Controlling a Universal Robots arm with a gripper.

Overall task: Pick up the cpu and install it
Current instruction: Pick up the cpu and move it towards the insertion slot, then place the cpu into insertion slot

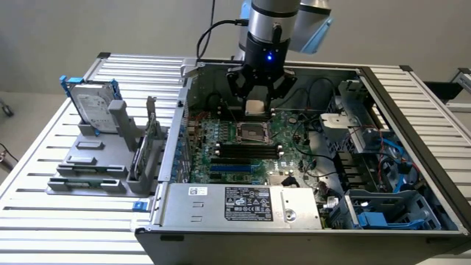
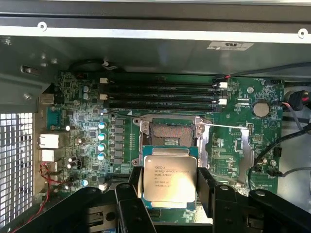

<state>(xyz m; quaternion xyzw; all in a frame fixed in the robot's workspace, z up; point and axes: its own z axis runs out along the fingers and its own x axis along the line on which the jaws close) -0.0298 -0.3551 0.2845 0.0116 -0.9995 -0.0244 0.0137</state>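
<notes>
I hold the cpu (image 2: pixel 169 177), a small square chip with a silver metal top and printed text, between my gripper's (image 2: pixel 169 187) black fingers (image 2: pixel 206 187). In the exterior view the cpu (image 1: pixel 255 107) hangs in my gripper (image 1: pixel 256 110) above the motherboard, inside the open computer case. The dark metal-framed socket (image 1: pixel 251 132) lies on the green board just below and slightly ahead of the chip. From the wrist, the socket (image 2: pixel 170 136) shows directly beyond the chip's edge, its frame open.
Black memory sticks (image 1: pixel 246 150) sit beside the socket. The power supply (image 1: pixel 246 205) fills the case's near side, and cables and drive bays (image 1: pixel 383 165) crowd the exterior view's right. A hard drive (image 1: pixel 94 105) stands in a grey rack on the slatted table.
</notes>
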